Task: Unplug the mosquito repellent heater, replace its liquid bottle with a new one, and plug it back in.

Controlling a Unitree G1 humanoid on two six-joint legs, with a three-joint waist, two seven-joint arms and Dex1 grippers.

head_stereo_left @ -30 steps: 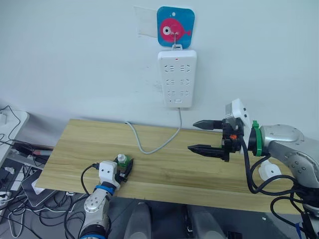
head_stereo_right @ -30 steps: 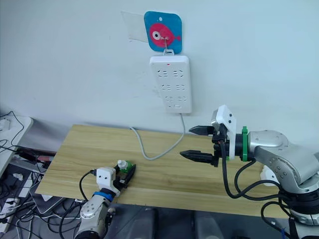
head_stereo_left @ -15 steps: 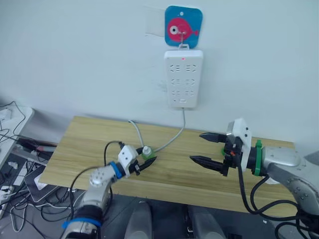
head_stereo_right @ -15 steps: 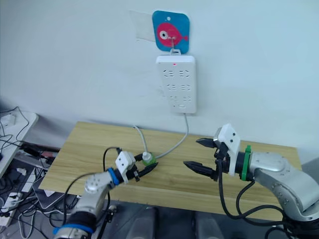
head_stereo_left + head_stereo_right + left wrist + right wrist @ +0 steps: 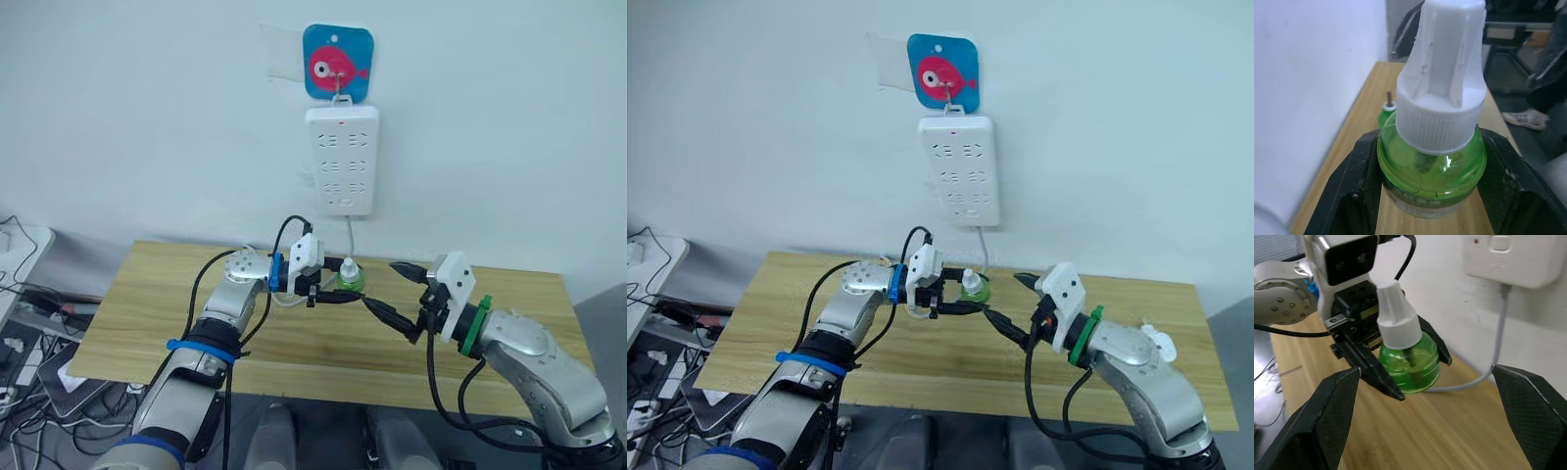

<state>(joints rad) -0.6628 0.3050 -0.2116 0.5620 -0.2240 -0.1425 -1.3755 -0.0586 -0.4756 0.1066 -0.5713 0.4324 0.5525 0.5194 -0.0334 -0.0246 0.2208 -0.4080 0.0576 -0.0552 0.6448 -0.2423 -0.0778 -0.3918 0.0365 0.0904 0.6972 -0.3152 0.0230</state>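
Since about a second ago, the left gripper has carried the green liquid bottle up over the wooden table, its fingers clamped on the bottle's sides, white cap upward. Facing it, the right gripper has come close, fingers spread apart, one tip just beside the bottle. Beyond the bottle stands what may be a second green bottle. Behind both grippers hangs the white power strip.

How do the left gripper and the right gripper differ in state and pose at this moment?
The left gripper is shut on the green bottle, gripping its body with the white cap upright; the right gripper is open and holds nothing. The left reaches from the robot's left, the right from the opposite side, fingertips toward the bottle. Both have two black fingers and hover over the wooden table.
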